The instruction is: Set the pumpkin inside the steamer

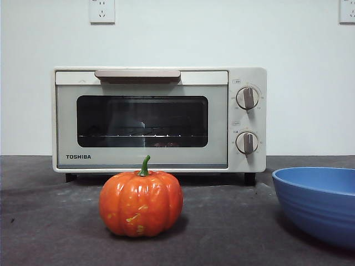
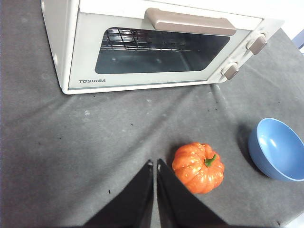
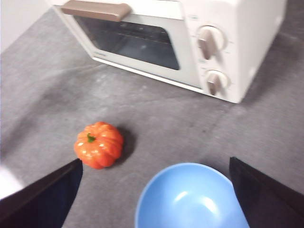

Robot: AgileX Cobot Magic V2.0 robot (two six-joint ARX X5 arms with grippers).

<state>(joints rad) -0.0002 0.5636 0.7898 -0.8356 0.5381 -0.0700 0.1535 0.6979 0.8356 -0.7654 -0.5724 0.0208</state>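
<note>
Sitting upright on the dark grey table (image 1: pixel 50 221), the small orange pumpkin (image 1: pixel 141 203) rested on its base with its curved green stem (image 1: pixel 145 165) pointing up, in front of the cream-white Toshiba steamer (image 1: pixel 160 119) and apart from it. The steamer's glass door (image 1: pixel 142 122) was closed, its beige handle (image 1: pixel 137 74) along the top edge and two round knobs (image 1: pixel 247 98) on the panel beside the door; a wire rack showed through the window.

The left gripper (image 2: pixel 155 165) hung above the table with its two black jaws drawn together, only a thin slit between them. The pumpkin lay just beside the jaw tips, not touching them, with the steamer well beyond.

The right gripper (image 3: pixel 154 164) hovered with its jaws spread wide apart and nothing between them but a blue ribbed bowl (image 3: pixel 190 197) far below. The pumpkin sat just off one jaw's tip, beside the bowl, and the steamer stood farther ahead.
</note>
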